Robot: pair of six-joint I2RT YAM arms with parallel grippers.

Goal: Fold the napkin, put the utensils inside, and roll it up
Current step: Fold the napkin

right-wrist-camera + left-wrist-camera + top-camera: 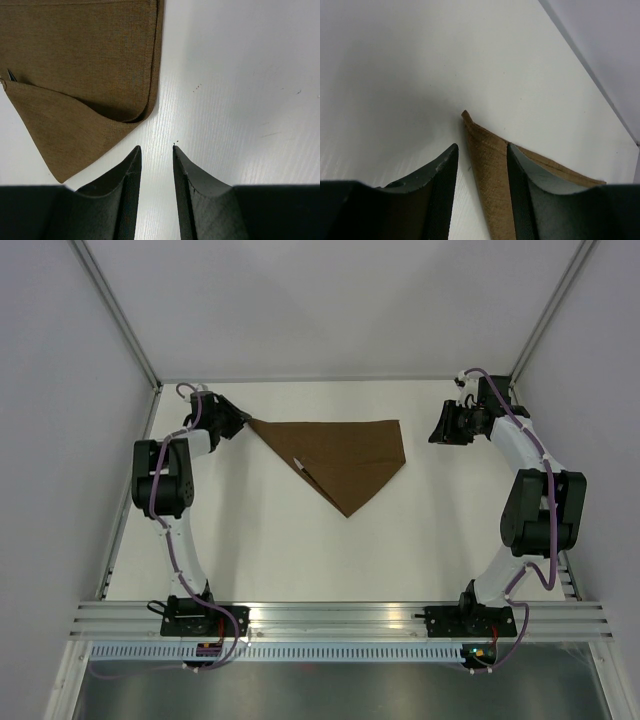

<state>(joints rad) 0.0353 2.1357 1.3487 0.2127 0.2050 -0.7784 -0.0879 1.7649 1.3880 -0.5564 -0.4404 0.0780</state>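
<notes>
The dark brown napkin [340, 460] lies folded into a triangle at the back middle of the white table. A small pale tip of the knife [297, 462] pokes out at a fold; the rest is hidden in the cloth. It also shows as a thin point in the right wrist view [11, 75]. My left gripper [235, 423] is open at the napkin's left corner. In the left wrist view [482, 147] the corner of the cloth [490, 175] lies between the fingers, next to the left one. My right gripper [445, 427] is slightly open and empty, just right of the napkin [85, 60].
White enclosure walls stand left, right and behind, with metal posts at the back corners [130, 330]. An aluminium rail [330, 618] runs along the near edge by the arm bases. Bare table [330, 560] lies in front of the napkin.
</notes>
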